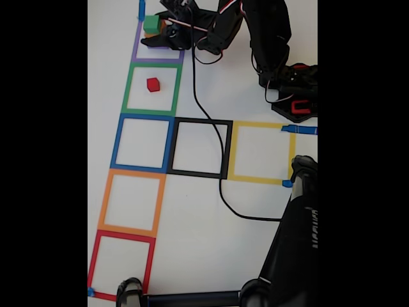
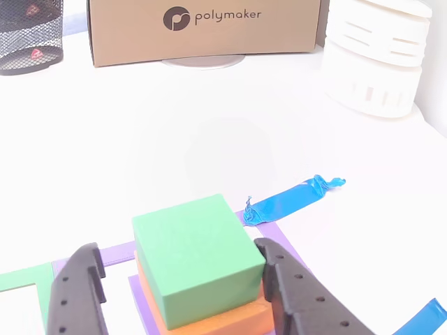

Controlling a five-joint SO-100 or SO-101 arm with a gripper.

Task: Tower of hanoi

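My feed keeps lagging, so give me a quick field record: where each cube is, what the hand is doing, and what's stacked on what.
green cube: on top of the orange cube, in the purple tape square
orange cube: under the green one
purple cube: only a sliver shows beneath the orange
red cube: alone inside the green tape square
hand: open, one finger on each side of the green cube, gaps visible, not gripping
stack state: red not yet on the tower
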